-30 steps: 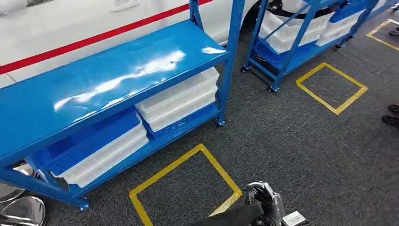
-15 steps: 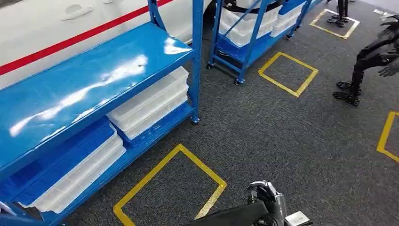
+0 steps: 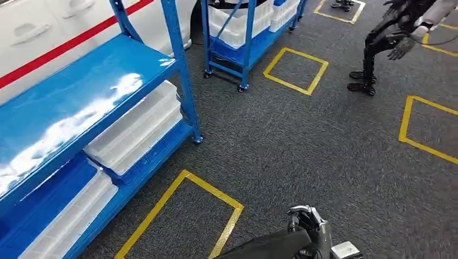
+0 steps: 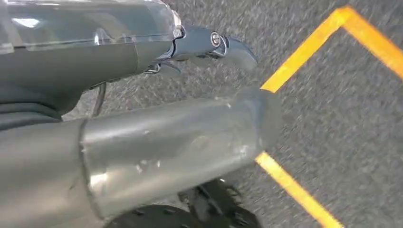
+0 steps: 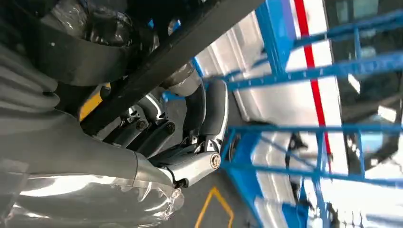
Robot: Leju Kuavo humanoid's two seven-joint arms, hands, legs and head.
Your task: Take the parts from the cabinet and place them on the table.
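**Turning past the rack with a long dark bar**

Everything swings left as the robot turns. The blue rack (image 3: pixel 81 91) and its white bins (image 3: pixel 135 129), presumably holding the parts, drift aside. The left robot hand (image 4: pixel 180 137) hangs released, and the right robot hand (image 5: pixel 190 142) curls around a long dark bar. Overshooting risks losing the rack or crowding the other robot (image 3: pixel 389 38).

The long blue metal shelving rack (image 3: pixel 81 102) runs off the left and bottom edges of the head view, so its near end is lost. The translucent white plastic bins (image 3: pixel 135 129) on its lower shelf sit partly under the top board. A second blue wheeled rack (image 3: pixel 246 38) is cut at the top edge. The dark humanoid robot (image 3: pixel 389 38) standing off to the right has its upper body cut off. The left wrist view is motion-blurred; the grey carpet (image 4: pixel 332 118) smears.
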